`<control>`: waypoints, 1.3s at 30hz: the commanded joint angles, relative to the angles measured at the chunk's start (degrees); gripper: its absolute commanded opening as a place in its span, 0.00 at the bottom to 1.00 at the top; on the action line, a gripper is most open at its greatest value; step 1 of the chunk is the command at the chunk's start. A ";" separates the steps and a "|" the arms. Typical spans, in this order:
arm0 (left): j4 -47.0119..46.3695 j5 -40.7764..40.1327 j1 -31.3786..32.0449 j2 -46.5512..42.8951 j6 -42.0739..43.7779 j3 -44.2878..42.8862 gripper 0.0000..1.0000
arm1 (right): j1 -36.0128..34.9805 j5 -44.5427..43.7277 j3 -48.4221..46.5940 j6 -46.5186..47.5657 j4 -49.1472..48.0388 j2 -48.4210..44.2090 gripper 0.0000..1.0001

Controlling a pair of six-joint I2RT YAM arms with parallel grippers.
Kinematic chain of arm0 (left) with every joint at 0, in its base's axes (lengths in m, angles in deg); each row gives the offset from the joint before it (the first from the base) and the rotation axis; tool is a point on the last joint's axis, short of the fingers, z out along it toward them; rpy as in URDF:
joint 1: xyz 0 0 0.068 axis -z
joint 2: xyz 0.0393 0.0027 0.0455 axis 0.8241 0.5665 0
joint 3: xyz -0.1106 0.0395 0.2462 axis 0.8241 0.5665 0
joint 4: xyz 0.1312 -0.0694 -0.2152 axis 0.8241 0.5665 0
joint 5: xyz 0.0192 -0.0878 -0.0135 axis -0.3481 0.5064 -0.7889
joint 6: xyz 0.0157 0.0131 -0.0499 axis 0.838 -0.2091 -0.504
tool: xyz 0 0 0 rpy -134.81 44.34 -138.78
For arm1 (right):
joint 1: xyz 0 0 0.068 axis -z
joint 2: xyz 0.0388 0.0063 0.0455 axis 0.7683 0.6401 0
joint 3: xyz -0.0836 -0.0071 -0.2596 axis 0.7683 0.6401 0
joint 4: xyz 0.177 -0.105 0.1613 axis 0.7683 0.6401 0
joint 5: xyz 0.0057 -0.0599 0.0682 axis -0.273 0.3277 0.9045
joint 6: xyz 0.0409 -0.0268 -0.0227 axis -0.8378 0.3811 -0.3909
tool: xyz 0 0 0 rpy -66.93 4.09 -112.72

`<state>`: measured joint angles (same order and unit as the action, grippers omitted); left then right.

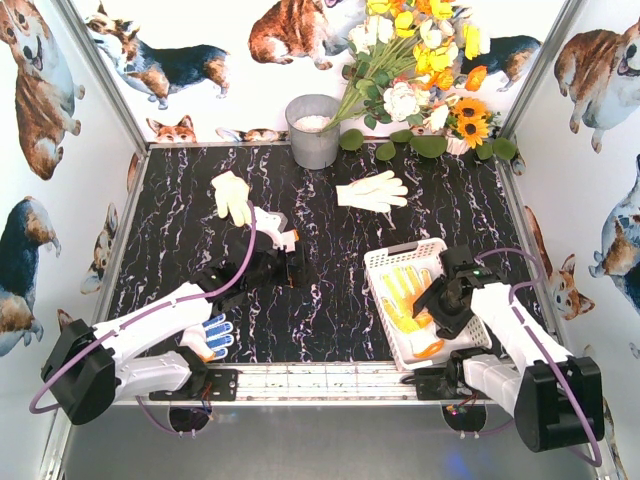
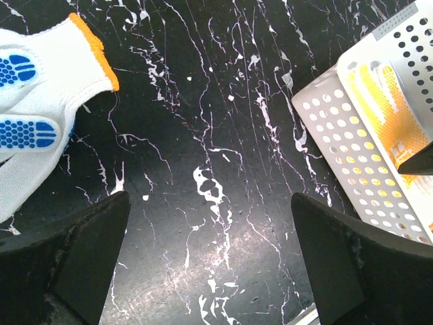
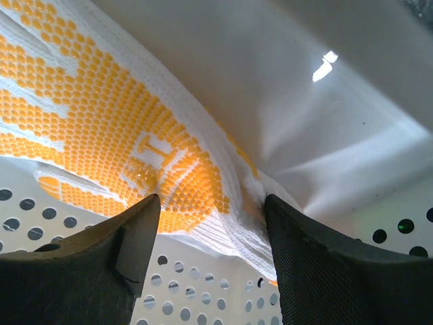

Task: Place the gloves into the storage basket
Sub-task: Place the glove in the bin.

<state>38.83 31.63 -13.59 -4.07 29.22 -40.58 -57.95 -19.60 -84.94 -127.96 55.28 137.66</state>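
Top view: five gloves, one storage basket (image 1: 400,250), one grey bucket (image 1: 313,135). The yellow-palmed glove (image 1: 403,297) lies inside the basket, under the right gripper (image 1: 440,308). A cream glove (image 1: 232,195) and a white glove (image 1: 372,190) lie beyond the basket, and two blue-dotted gloves (image 1: 210,338) well to its left

Left wrist view: the left gripper (image 2: 210,200) gapes wide over bare table (image 2: 203,101), left of the basket

Right wrist view: the jaws stand partway apart astride the yellow glove's bunched cuff; I cannot tell whether they pinch it. Best to let go fully and lift straight up, so that no knit snags

left gripper (image 2: 210,202) raised near centre, jaws spread wide; right gripper (image 3: 211,200) tilted down at near right, jaws parted.
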 commanded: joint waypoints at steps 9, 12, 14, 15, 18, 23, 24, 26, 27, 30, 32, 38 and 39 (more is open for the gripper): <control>8.36 -8.05 -4.43 -2.10 -0.75 -2.80 1.00 | 0.28 -10.38 -10.72 4.99 11.78 -4.14 0.71; 8.50 -8.41 -8.21 -1.94 -2.16 -2.67 1.00 | 0.28 -12.46 -15.12 7.29 12.94 -5.43 0.71; 7.26 -8.09 -11.26 -0.86 -2.60 -3.03 0.99 | 0.28 -12.91 -17.51 8.92 12.24 -6.51 0.71; 6.55 -7.79 -12.66 0.16 -2.61 -3.35 0.97 | 0.28 -12.70 -18.49 9.78 11.27 -7.29 0.71; 4.12 -7.43 -16.40 4.19 -2.11 -4.75 0.88 | 0.28 -9.54 -19.92 13.58 6.08 -9.87 0.69; -1.07 -6.13 -21.30 12.59 -0.66 -8.41 0.74 | 0.20 -3.15 -18.98 16.84 -1.39 -12.77 0.67; -1.84 -6.09 -22.17 14.32 -0.44 -9.07 0.74 | 0.19 -2.12 -18.42 16.86 -2.19 -12.98 0.67; -4.20 -5.14 -23.64 17.69 -0.12 -9.95 0.74 | 0.19 -0.13 -17.27 16.70 -3.23 -13.11 0.67; -6.03 -4.42 -24.35 19.19 0.16 -10.25 0.73 | 0.19 0.50 -16.71 16.59 -3.43 -13.15 0.67; -9.85 -2.81 -26.17 23.69 0.83 -11.98 0.67 | 0.19 1.86 -15.67 16.58 -3.65 -13.67 0.66; -11.18 -1.74 -26.94 26.87 1.59 -13.86 0.63 | 0.19 2.20 -15.35 16.53 -3.60 -14.29 0.66; -8.83 -0.52 -27.49 32.58 2.90 -18.23 0.14 | 0.19 2.55 -15.16 16.41 -3.96 -14.29 0.66; -7.91 -1.23 -27.54 31.20 3.35 -18.32 0.09 | 0.19 2.61 -15.24 16.38 -4.13 -14.11 0.65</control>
<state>30.98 30.01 -40.47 28.74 30.64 -57.17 -57.91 -17.93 -99.67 -112.39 54.45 123.85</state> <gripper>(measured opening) 0.172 0.659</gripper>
